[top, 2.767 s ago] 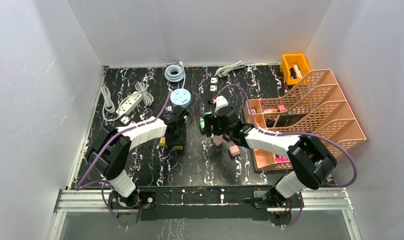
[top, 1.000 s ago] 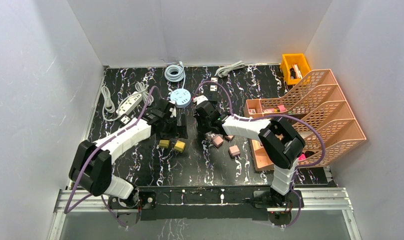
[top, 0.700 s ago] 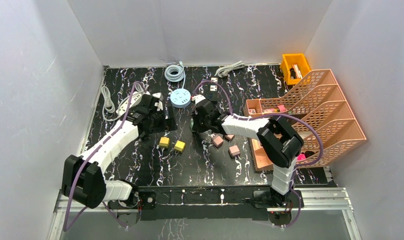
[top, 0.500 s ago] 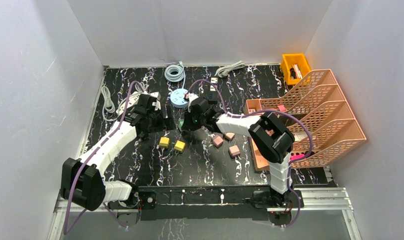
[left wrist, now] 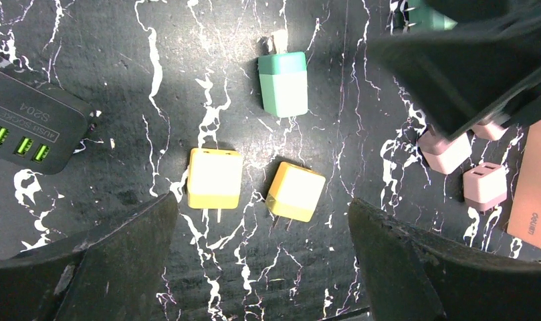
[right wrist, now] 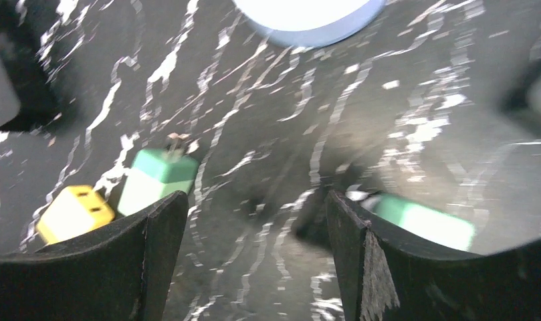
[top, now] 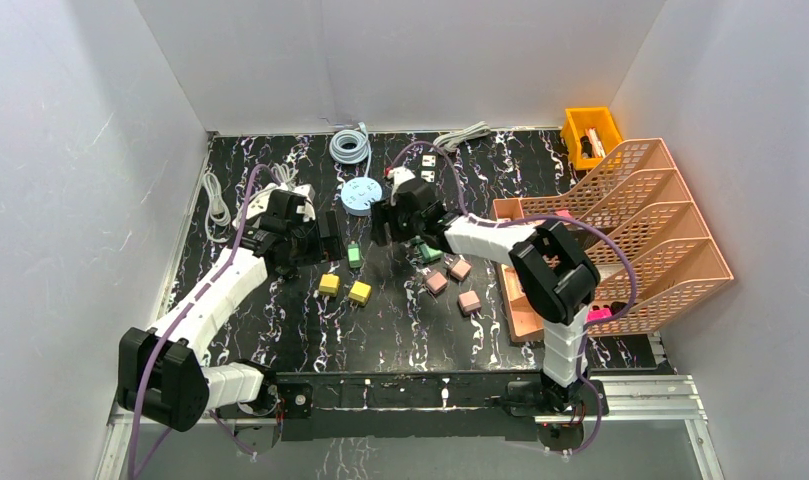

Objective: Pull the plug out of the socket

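A green plug (left wrist: 283, 83) lies loose on the black marbled table, prongs bare, just above two yellow plugs (left wrist: 214, 177) in the left wrist view. The black socket block (left wrist: 27, 134) with green ports lies apart from it at the left. My left gripper (left wrist: 262, 261) hangs open above the yellow plugs and holds nothing. My right gripper (right wrist: 254, 234) is open too, over bare table, with the green plug (right wrist: 157, 177) to its left and a second green plug (right wrist: 424, 224) to its right. From above, the green plug (top: 353, 255) lies between my left gripper (top: 318, 238) and my right gripper (top: 385, 225).
Three pink plugs (top: 461, 269) lie right of centre. A round blue socket (top: 360, 194) sits behind the grippers. White power strips and cables (top: 260, 205) lie at the back left. Orange file trays (top: 630, 230) and a yellow bin (top: 590, 130) fill the right side.
My right gripper, shut a second ago, has opened, and the green plug now lies by the yellow plugs. My left arm has risen and moved a little to the left.
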`<state>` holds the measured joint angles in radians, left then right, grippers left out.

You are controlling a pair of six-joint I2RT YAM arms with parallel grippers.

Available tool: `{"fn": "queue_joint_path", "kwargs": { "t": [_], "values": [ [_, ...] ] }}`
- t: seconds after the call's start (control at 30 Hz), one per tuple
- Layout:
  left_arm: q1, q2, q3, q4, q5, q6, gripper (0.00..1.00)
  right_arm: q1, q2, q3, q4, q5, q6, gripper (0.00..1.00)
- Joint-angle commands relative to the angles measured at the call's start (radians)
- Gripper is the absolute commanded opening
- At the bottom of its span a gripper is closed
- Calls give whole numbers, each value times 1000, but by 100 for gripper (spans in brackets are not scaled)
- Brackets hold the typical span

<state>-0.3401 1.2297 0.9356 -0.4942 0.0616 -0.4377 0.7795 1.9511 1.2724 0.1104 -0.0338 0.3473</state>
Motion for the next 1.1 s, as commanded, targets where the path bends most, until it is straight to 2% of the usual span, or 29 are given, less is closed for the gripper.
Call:
{"fn": "queue_joint_path", "kwargs": {
  "t": [0.0,0.1,0.47,0.67,0.83,0.93,1.07],
  "values": [
    [9,-9,-10,3,38,13,98,-30,-91,-4,-43,169,-114,84],
    [11,-8,-12,5,39,16,98,-49,-85,-12,-70,219,-125,84],
    [16,-11,-26,3,46,16,98,-85,-6,33,-121,252,-148,83],
    [17,-5,-28,5,50,17,98,-85,12,31,-126,245,-155,66],
    [19,5,-27,11,55,17,98,-81,5,12,-111,171,-132,38],
    [19,12,-26,13,58,16,98,-64,-5,5,-96,144,-116,36],
    [20,16,-26,18,61,14,98,-6,7,37,-106,128,-107,39]
  ]
}}
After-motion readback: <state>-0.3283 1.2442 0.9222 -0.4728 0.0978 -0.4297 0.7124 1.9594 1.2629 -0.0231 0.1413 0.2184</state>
